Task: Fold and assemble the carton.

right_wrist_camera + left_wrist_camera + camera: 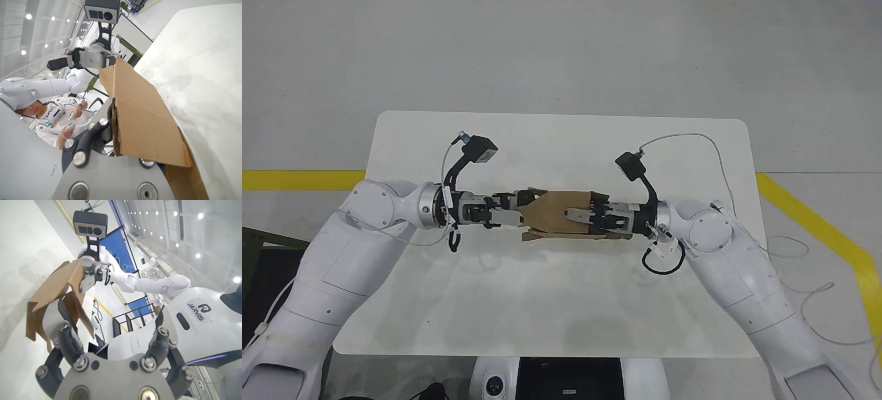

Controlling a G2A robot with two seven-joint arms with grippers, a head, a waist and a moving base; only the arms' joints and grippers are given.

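Observation:
A brown carton [560, 212] is held above the middle of the white table [692, 300], partly unfolded, between both arms. My right gripper [588, 218] is shut on one of its end panels. From the left wrist view the right gripper [86, 279] pinches a panel of the carton [54, 285] at its far end. My left gripper [520, 212] stands open at the other end. One of its fingers [64, 313] reaches inside the carton behind a loose flap. In the right wrist view the carton [140, 117] hides one side of my right gripper, and the left gripper [81, 63] is spread wide beyond it.
The table's surface around the carton is bare on all sides. A thin cable [712, 150] loops over the table's far right part from the right arm. Yellow floor tape [292, 180] runs beside the table.

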